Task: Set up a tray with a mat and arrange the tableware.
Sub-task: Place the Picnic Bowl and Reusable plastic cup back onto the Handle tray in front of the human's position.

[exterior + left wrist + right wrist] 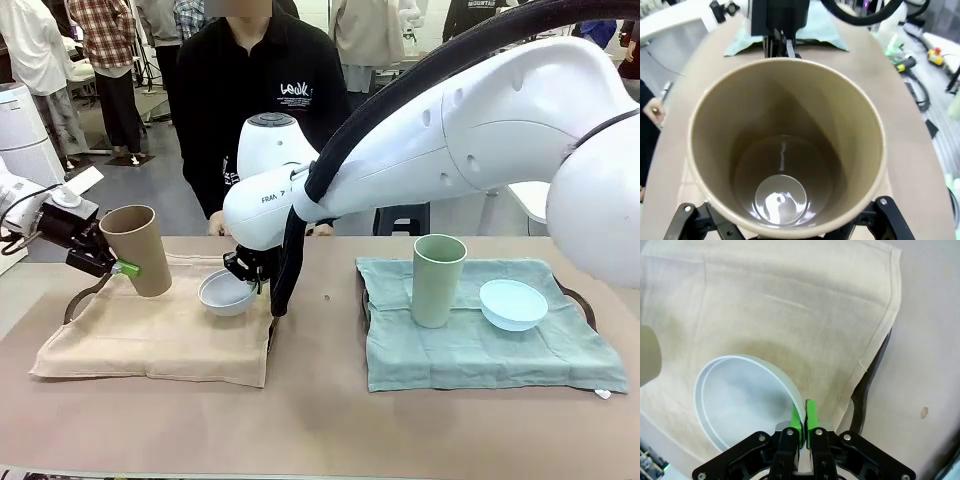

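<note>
My left gripper point(108, 263) is shut on the tan tumbler point(139, 249), which leans over the beige mat point(150, 340) on the left tray point(78, 298). The left wrist view looks down into the tan tumbler point(785, 150), with my left gripper point(785, 227) clasping its sides. My right gripper point(247, 277) reaches across and is shut on the rim of the white bowl point(224, 294), low over the beige mat's right part. In the right wrist view the green pads point(810, 421) pinch the white bowl's point(740, 400) rim above the beige mat point(790, 305).
On the right, a pale green tumbler point(438, 280) and a light blue bowl point(513, 304) stand on a green mat point(480, 350) over a second tray point(585, 300). A person in black stands at the far edge. The dark rim of the left tray point(870, 390) shows beside the mat.
</note>
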